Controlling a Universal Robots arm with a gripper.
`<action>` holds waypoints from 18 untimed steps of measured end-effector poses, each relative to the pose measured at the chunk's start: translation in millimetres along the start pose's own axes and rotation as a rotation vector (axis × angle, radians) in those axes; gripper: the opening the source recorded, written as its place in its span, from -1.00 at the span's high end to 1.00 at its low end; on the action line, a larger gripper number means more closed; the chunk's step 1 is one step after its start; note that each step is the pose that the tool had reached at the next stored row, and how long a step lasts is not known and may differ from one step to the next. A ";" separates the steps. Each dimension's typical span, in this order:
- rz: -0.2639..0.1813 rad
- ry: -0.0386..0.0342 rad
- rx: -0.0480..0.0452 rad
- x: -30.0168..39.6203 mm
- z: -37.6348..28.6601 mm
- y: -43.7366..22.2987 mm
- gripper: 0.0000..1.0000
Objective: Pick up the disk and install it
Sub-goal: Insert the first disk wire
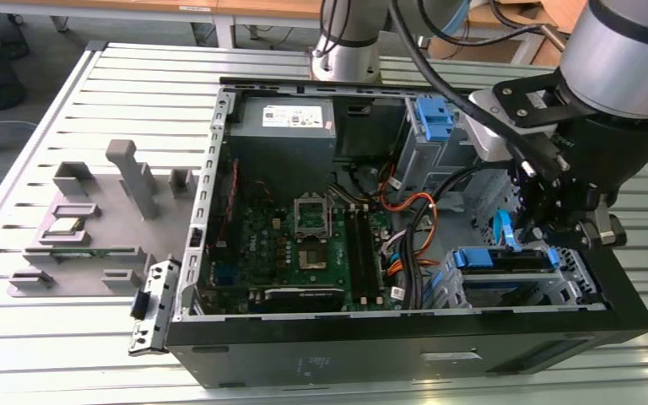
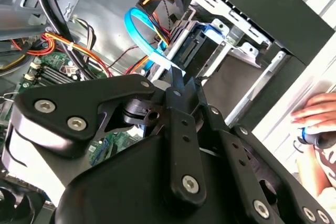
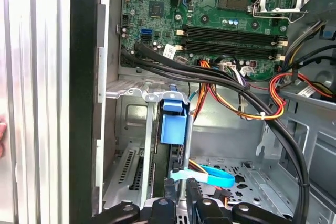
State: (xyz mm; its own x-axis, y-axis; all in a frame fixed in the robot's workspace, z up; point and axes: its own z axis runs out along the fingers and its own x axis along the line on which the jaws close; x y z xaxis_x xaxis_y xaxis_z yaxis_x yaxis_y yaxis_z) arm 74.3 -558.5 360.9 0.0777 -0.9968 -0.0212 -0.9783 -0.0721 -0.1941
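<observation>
Gripper (image 1: pixel 566 229) at the exterior view's right hangs over the disk (image 1: pixel 509 258) seated in the case's drive bay (image 1: pixel 577 274), its grasp indiscernible.

Arm (image 1: pixel 623 51): thick silver-grey cylindrical links, dark joint housings, black cables draped alongside. Wrist block black, small white label patch. Gripper (image 2: pixel 176 80): matte black linkage plates and narrow black fingers (image 3: pixel 193 192), silver round-head screws at pivots, seen in both wrist views.

the arm reaches down from above, wrist bent, its claw (image 1: pixel 540 221) pointing downward, fingers (image 3: pixel 192 192) close together.
</observation>
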 end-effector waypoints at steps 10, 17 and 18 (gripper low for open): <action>0.003 -0.0060 -0.0816 0.1 1.1 -1.5 0.54; 0.008 -0.0151 -0.2087 0.5 2.5 -5.0 0.54; 0.008 -0.0165 -0.2264 0.5 2.8 -5.3 0.54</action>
State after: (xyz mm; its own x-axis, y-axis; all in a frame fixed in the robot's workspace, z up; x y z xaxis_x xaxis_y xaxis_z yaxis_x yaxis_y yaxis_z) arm 80.1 -558.5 359.3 0.0709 -0.9967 -0.0383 -0.9969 -0.0721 0.0312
